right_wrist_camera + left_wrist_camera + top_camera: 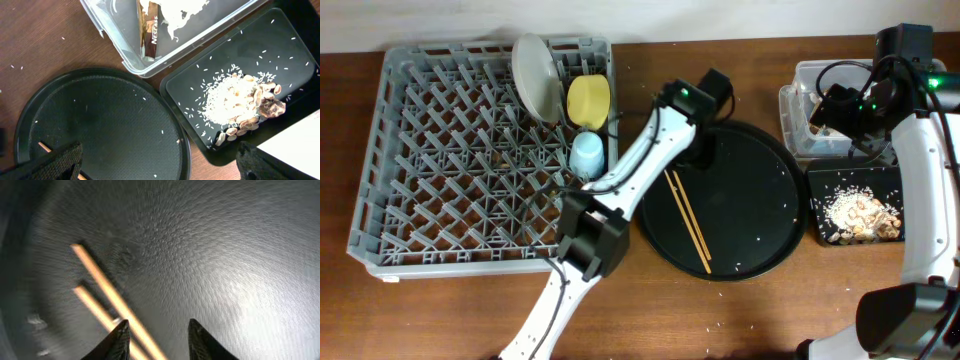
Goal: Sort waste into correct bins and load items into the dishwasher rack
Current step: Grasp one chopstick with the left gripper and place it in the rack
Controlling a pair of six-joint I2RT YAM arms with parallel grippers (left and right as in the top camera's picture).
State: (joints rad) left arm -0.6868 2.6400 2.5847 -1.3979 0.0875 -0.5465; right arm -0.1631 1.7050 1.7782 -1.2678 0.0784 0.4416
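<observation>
The wooden chopsticks [688, 220] lie on the large round black tray [760, 190]. My left gripper [703, 152] hovers open just over their far end; in the left wrist view the chopsticks [100, 287] run under the left finger of the gripper [157, 340]. My right gripper [835, 105] is open and empty above the clear tub [800, 75], which holds the napkin and wrapper [150, 30]. Rice and brown scraps [235, 102] lie in the black rectangular tray [855, 185]. The grey rack [420, 160] holds the plate [535, 75], yellow bowl [588, 100] and blue cup [586, 155]. The pink cup is out of view.
A few loose rice grains lie on the round tray [100, 125] and on the brown table [30, 45]. The clear tub [115, 35] and the black tray [280, 55] stand side by side right of the round tray. The left arm crosses the rack's near right corner.
</observation>
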